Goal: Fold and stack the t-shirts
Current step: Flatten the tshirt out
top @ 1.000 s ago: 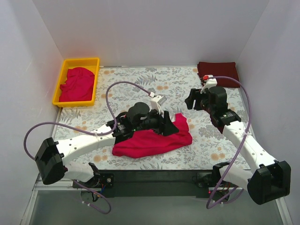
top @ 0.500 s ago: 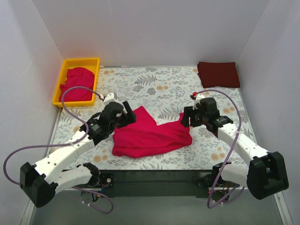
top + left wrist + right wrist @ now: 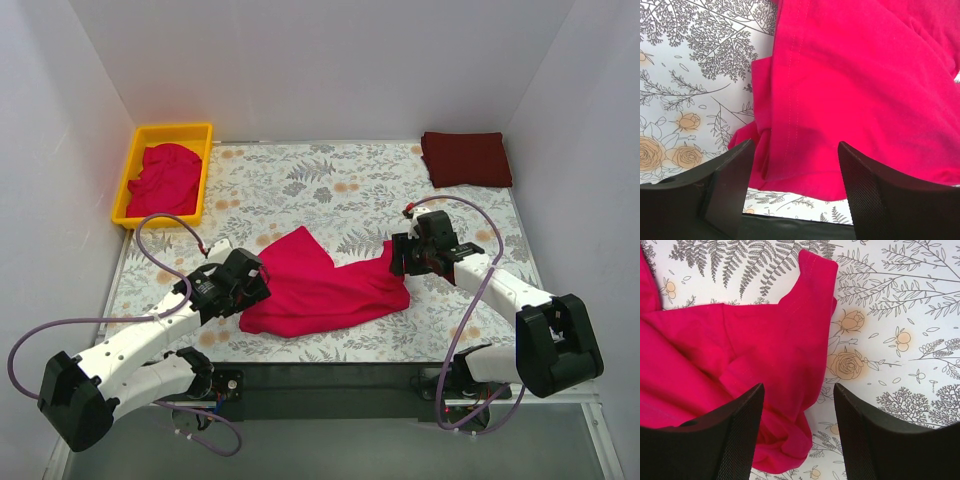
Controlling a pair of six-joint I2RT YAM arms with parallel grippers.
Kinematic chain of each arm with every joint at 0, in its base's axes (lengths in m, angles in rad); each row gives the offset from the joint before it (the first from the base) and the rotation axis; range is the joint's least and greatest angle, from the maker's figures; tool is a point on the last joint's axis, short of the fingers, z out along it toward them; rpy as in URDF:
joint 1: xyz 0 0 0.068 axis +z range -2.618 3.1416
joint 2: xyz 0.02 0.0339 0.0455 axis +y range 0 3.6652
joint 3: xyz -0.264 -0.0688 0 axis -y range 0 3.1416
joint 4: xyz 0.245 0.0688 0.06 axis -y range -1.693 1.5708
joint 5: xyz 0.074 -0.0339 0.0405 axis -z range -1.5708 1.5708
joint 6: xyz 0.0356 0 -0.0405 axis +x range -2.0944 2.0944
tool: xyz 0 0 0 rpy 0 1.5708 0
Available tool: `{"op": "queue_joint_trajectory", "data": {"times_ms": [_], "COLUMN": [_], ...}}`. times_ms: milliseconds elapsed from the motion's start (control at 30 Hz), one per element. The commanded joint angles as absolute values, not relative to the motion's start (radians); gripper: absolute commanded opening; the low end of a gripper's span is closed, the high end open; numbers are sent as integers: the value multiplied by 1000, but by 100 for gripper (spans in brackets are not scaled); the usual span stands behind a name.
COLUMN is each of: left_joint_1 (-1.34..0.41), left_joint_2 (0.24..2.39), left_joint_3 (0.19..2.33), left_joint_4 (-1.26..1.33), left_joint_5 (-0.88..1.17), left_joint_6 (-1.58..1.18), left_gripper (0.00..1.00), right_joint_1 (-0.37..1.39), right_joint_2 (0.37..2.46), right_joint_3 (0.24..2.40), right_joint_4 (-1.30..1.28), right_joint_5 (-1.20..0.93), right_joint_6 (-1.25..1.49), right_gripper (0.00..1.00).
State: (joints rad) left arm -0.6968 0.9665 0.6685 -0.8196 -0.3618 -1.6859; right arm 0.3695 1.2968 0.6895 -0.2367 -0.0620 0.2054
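Observation:
A crimson-pink t-shirt (image 3: 325, 285) lies crumpled on the floral table near the front middle. My left gripper (image 3: 260, 288) stands open at its left end. In the left wrist view the cloth (image 3: 855, 85) lies under and ahead of the open left gripper (image 3: 795, 165), with nothing pinched. My right gripper (image 3: 398, 260) is open at the shirt's right end. In the right wrist view the right gripper (image 3: 797, 407) straddles the rolled cloth edge (image 3: 740, 350) without holding it. A folded dark maroon t-shirt (image 3: 466, 158) lies at the back right corner. More pink t-shirts (image 3: 165, 178) fill the tray.
The yellow plastic tray (image 3: 170, 128) sits at the back left against the wall. White walls close in the table on three sides. The black front edge of the table (image 3: 790, 225) shows just below the left gripper. Purple cables loop from both arms.
My left gripper has opened and drawn back from over the shirt's middle to its left end. The shirt now has a flap spread up-left. My right gripper has come down to the shirt's right end.

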Motion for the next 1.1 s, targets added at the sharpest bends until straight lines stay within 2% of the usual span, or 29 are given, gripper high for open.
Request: {"op": "queue_joint_trajectory", "data": {"times_ms": [0,400,700,867,1067], "left_joint_1": [-699,-698,-698,-698,-698], "left_joint_2": [953,949,966,963,948], "left_joint_3": [675,692,704,730,770], "left_joint_4": [-842,-956,-922,-943,-1026], "left_joint_5": [-359,-354,-345,-340,-399], "left_joint_6": [-1738,-1896,-1916,-1936,-1974], "left_gripper": [66,54,45,44,48], "right_joint_1": [370,371,371,370,371], "right_joint_2": [1293,1285,1282,1284,1276], "right_joint_3": [693,670,653,646,643], "right_joint_4": [-213,-189,-175,-167,-164], "right_joint_5": [-35,-52,-57,-63,-69], "right_joint_6": [198,204,207,207,209], "right_gripper": [63,63,63,63,63]}}
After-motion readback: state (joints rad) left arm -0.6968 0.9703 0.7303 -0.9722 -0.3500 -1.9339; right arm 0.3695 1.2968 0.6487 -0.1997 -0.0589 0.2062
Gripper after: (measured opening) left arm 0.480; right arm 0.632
